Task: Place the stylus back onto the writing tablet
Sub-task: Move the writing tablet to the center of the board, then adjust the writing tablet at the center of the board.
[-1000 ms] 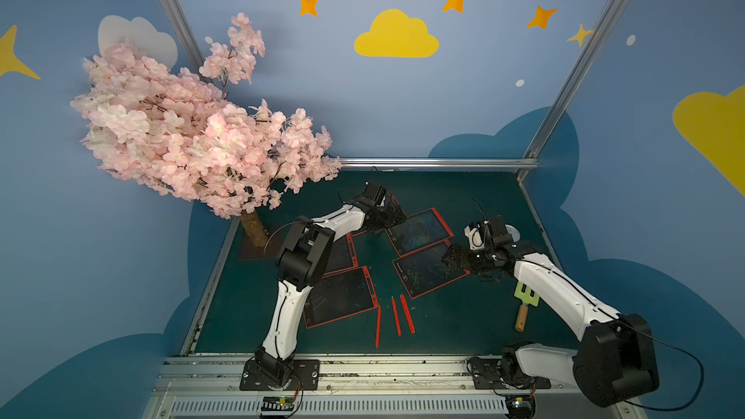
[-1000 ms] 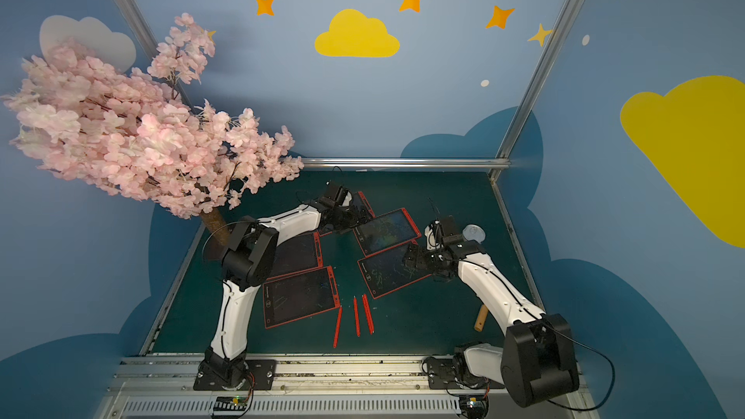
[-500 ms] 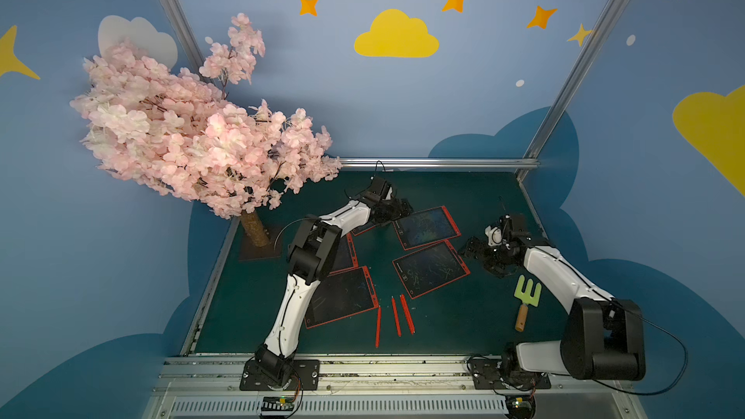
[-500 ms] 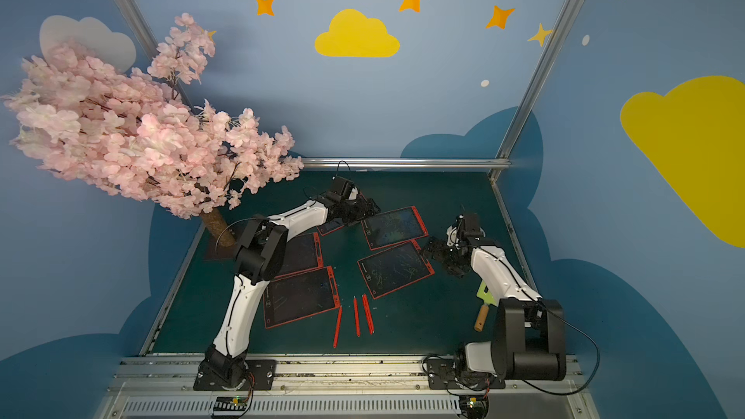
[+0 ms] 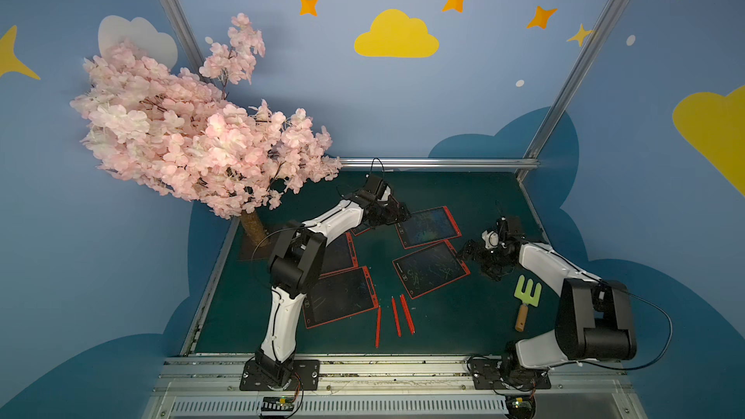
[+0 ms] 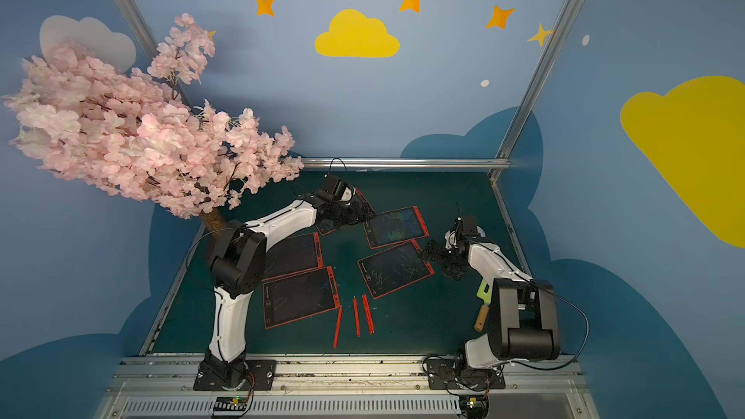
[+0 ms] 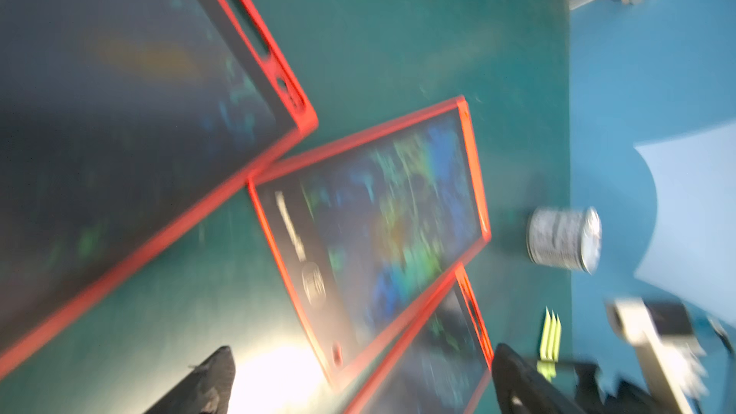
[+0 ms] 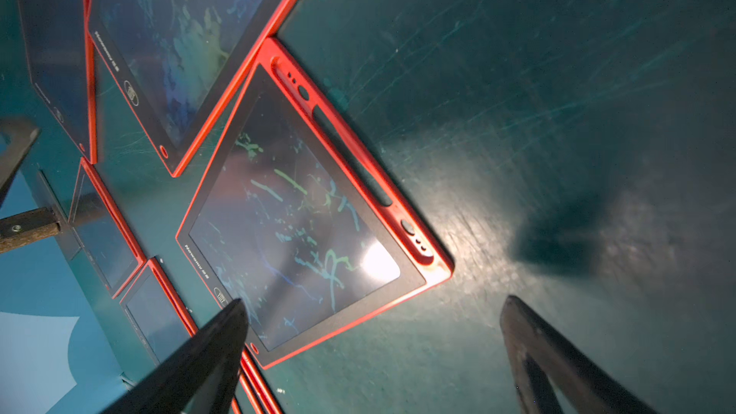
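Top views both show three thin red styli lying loose near the tabletop's front edge, by a tablet. Left gripper and right gripper gape wide, empty. Styli look light, stiff, slippery; pinch mid-shaft.

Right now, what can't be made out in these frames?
- Far tablet: both top views, mostly under the left arm.
- Middle tablet print, can label: left wrist view, motion-blurred.
- Garden fork head: a top view, partly behind the right arm.
- Styluses: right wrist view, cut by the frame edge.
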Tool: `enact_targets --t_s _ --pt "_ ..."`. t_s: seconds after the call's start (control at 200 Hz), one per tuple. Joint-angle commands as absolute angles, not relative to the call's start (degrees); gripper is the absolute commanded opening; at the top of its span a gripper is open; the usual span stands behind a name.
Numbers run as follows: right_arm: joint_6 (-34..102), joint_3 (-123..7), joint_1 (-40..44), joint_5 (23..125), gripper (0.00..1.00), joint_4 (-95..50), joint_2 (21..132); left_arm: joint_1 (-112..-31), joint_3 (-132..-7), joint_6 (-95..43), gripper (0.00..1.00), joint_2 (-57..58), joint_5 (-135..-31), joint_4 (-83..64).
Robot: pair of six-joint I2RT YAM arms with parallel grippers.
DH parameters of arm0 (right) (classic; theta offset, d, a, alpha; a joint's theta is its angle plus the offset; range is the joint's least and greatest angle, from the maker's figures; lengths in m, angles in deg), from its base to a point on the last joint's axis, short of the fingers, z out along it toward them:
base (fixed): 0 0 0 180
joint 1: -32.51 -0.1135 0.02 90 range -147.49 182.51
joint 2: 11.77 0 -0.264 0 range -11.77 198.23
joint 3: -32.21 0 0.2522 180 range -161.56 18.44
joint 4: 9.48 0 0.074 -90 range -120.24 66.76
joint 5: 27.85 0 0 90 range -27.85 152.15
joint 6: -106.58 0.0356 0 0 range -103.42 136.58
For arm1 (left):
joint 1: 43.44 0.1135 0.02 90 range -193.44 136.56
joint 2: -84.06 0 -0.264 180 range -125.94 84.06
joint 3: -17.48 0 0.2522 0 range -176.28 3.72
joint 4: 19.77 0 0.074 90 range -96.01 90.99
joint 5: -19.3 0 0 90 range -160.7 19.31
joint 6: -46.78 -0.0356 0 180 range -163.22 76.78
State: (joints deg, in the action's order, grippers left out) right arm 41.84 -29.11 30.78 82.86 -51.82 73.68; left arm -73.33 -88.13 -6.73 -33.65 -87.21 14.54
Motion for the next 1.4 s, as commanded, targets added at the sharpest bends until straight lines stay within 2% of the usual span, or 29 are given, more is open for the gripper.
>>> enact_targets --t_s 0.0,0.295,0.581,1.397 --pt "41.1 -29.6 31.1 83.9 0.98 -51.0 75.3 -75.0 -82.9 -7.8 1.00 -28.5 -87.4 19.5" --pt "40.6 -30.4 31.1 84.1 0.98 -50.3 77.9 -79.8 -70.6 -3.0 1.00 -19.8 -89.3 21.5" --pt "39.7 -32.1 30.8 85.1 0.98 -49.7 81.2 -81.6 -64.7 2.1 1.00 -19.6 -91.7 17.2" --pt "37.6 -34.1 29.1 85.4 0.98 -49.3 85.1 -81.7 -70.0 5.0 1.00 -30.9 -94.0 11.4"
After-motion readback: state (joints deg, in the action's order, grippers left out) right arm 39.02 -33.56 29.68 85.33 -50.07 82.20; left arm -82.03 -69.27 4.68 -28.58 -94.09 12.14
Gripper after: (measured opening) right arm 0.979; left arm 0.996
